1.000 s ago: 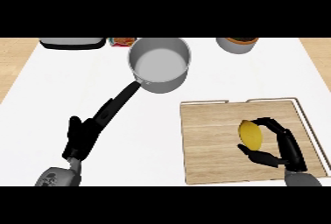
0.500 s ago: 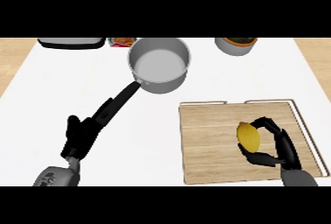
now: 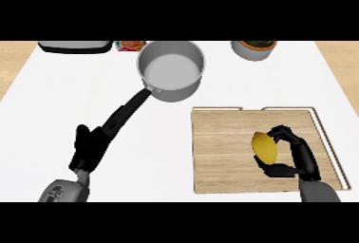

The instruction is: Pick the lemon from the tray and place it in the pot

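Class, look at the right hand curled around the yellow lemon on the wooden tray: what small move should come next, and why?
Probably a short lift straight up. The black right hand has fingers and thumb curled round the yellow lemon, which appears to lie on the wooden tray. The grey metal pot stands apart, up and to the left, so the lemon should clear the tray before travelling there.

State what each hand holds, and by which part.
The right hand curls round the lemon on the tray, fingers at its far end, thumb at its near end. The left hand holds the grey metal pot by its black handle.
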Available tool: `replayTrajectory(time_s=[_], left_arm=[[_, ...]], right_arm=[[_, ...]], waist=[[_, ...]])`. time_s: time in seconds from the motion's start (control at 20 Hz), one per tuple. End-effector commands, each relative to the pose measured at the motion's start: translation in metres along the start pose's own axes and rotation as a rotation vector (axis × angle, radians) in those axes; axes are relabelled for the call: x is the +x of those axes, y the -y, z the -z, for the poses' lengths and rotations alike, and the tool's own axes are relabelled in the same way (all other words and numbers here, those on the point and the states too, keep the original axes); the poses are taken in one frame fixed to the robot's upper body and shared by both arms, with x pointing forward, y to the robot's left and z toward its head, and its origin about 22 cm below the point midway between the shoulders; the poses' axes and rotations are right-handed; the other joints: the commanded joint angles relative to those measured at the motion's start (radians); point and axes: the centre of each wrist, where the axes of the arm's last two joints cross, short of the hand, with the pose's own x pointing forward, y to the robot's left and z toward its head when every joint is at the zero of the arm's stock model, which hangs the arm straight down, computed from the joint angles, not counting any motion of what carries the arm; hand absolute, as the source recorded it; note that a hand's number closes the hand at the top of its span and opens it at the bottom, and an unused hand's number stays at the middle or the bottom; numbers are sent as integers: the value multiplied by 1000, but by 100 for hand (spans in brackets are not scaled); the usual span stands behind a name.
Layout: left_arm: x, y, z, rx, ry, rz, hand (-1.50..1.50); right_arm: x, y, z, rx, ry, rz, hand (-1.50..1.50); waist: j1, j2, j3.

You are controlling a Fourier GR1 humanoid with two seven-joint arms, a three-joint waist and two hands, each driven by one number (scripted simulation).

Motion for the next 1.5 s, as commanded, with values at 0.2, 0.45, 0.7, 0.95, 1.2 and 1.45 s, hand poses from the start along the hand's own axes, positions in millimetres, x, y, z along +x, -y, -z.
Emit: replayTrajectory(time_s=[0.2,0.45,0.7,0.95,1.2,1.45], left_arm=[[-8,-4,-5,26,4,-7,0],[-6,-17,-11,14,-17,1,0],[-6,-17,-2,23,-11,-10,0],[-21,4,-9,27,-19,-14,0],[-2,-12,-14,14,-27,8,0],[2,16,-13,7,-15,-14,0]], right_arm=[[39,-55,29,11,-3,9,150],[71,-55,30,-38,49,-102,150],[130,-40,52,-47,99,-244,150],[193,-66,79,-36,113,-316,150],[252,-76,116,-30,74,-383,150],[287,-104,149,47,39,-470,150]], waist=[[3,14,40],[1,15,41],[0,16,41],[7,17,41],[15,16,41],[17,17,42]])
